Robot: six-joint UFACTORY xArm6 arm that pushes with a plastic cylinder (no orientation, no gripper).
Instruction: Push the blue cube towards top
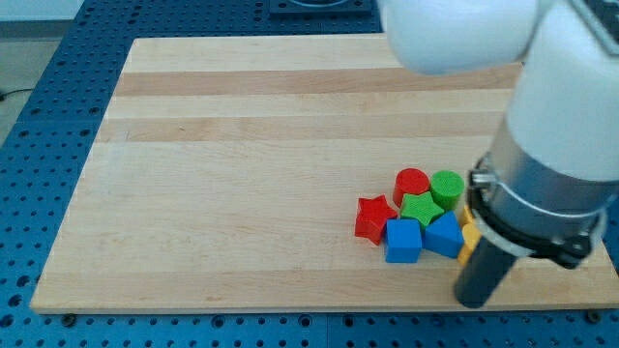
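Eight small coloured blocks cluster in the lower right of the frame on the pale wooden board (242,145). The blue cube (403,240) sits at the cluster's lower left, touching a red star-shaped block (374,217), a green star-shaped block (422,207) and another blue block (445,235). Above are a red cylinder (412,181) and a green cylinder (447,187); two yellow blocks peek out beside my arm. My tip (473,300), a bare rod with nothing to close, rests on the board at the cube's lower right, near it, apart.

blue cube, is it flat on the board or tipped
Flat: the blue cube shows a level top face, sitting beside the red star.
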